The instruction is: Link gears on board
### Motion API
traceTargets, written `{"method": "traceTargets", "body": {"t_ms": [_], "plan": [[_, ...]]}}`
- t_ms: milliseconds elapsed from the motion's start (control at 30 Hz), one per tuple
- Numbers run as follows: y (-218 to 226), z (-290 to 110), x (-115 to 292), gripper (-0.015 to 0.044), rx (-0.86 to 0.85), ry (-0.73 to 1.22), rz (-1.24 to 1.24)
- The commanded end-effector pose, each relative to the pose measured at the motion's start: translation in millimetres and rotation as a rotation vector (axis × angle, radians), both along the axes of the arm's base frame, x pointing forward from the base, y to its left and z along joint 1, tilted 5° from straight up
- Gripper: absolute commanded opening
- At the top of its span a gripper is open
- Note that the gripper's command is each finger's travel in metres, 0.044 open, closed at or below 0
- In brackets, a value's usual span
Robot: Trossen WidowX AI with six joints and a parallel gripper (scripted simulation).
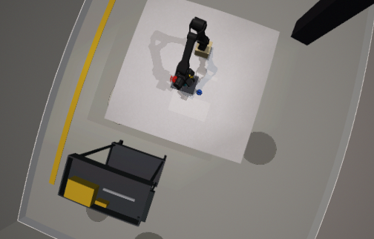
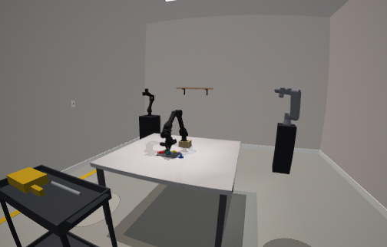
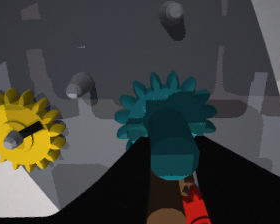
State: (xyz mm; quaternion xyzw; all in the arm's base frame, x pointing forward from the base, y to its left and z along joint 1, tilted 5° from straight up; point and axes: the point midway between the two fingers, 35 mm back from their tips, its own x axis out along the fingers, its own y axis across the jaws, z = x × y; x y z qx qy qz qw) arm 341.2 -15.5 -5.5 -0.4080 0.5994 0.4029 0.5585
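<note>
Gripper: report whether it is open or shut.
Shut on the teal gear: in the wrist view, the gear's upright hub sits between the gripper's fingers.

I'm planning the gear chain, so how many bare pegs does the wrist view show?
2: one peg between the yellow and teal gears, another at the top edge. Others may be hidden under the tool or out of frame.
</note>
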Motion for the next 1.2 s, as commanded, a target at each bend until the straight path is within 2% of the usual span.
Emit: {"method": "traceTargets", "body": {"t_ms": [0, 200, 800, 1067, 1167], "plan": [[-1.2, -0.5, -0.6, 0.0, -0.007, -0.003, -0.077], [-1.3, -2.0, 0.1, 0.0, -0.006, -0.002, -0.052], [-1.6, -6.2, -0.6, 0.0, 0.009, 0.013, 0.293], [-1.1, -8.4, 0.2, 0.0, 0.007, 0.01, 0.236], [-1.0, -7.6, 0.1, 0.0079, 0.006, 0.009, 0.214]]}}
